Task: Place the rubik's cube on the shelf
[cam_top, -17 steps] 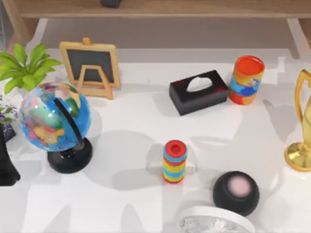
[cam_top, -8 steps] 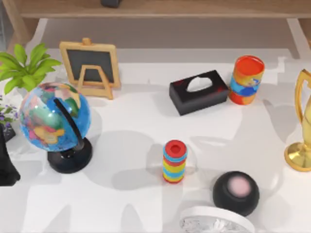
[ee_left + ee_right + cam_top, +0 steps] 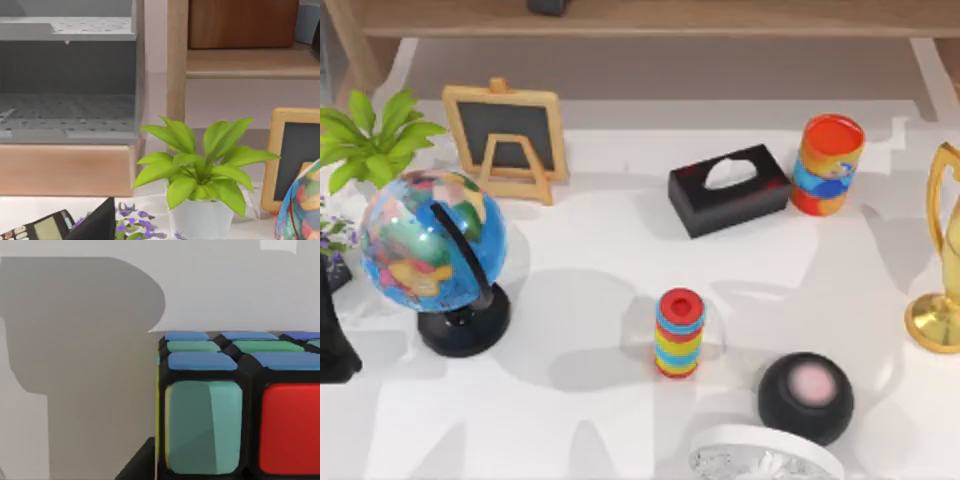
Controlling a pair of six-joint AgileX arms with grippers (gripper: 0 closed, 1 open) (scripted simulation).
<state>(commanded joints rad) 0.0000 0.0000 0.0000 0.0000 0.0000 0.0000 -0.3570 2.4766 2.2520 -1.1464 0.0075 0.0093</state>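
The rubik's cube (image 3: 240, 410) sits very close in the right wrist view, with blue, green, teal and red tiles split by black lines, over a white surface. A dark piece (image 3: 137, 465) sits against its lower corner; I cannot tell what it is. The shelf (image 3: 720, 18) is a light-brown plank along the far edge of the top view. In the left wrist view the shelf (image 3: 250, 62) shows with its upright post (image 3: 177, 60). A dark part of my left arm (image 3: 332, 340) rests at the table's left edge.
On the table stand a globe (image 3: 432, 250), a plant (image 3: 370, 140), a small chalkboard (image 3: 507, 135), a black tissue box (image 3: 728, 190), a striped cylinder (image 3: 680, 333), a colourful can (image 3: 828, 165), a black ball (image 3: 806, 396) and a gold trophy (image 3: 942, 260).
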